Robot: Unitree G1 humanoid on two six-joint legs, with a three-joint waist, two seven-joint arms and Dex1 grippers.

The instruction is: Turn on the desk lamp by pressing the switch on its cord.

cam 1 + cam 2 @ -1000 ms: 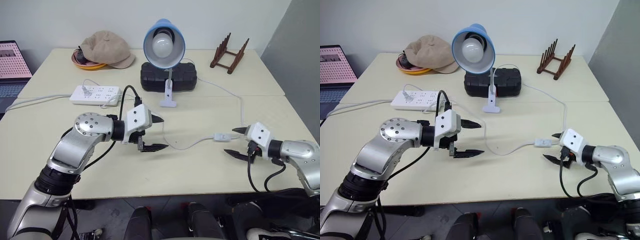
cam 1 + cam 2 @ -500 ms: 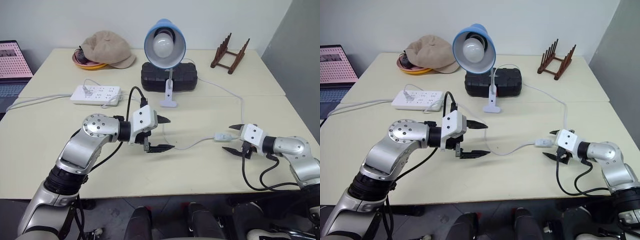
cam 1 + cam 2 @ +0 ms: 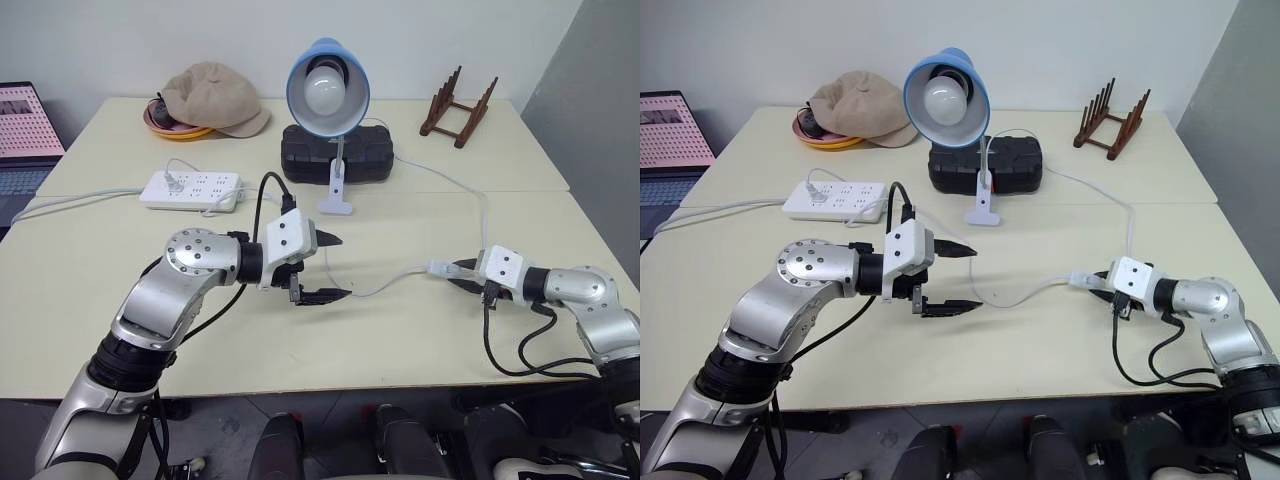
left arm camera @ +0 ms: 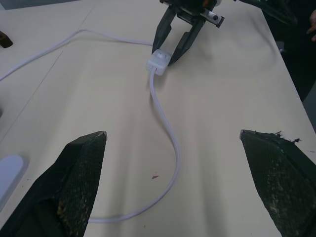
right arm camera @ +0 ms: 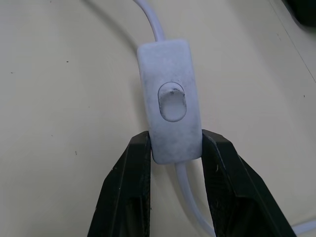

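A pale yellow table (image 3: 420, 340) seen from above the robot's arms. Toward the right side, the right gripper (image 5: 170, 148) lies low on the tabletop with its two black fingers (image 5: 129, 187) closed against the long sides of the switch (image 5: 168, 101) — a small white rectangular block with an oval button on top. The fingers clamp only the near end of the switch; the button itself sits just beyond the fingertips, uncovered. The cord (image 3: 385, 283) leaves both ends of the switch: one length curves across the table toward the left gripper, the other runs back past the right arm and up toward the far side of the table.

The left gripper (image 3: 322, 267) hovers above the middle of the table, well apart from the switch, its fingers spread wide and holding nothing — the cord loops on the surface below it.

At the far side stands the desk lamp (image 3: 328, 88), its light-blue shade facing forward with a white bulb that looks unlit. Nearby are a white power strip (image 3: 192, 187), a beige cap (image 3: 212, 97) and a wooden rack (image 3: 458, 107).
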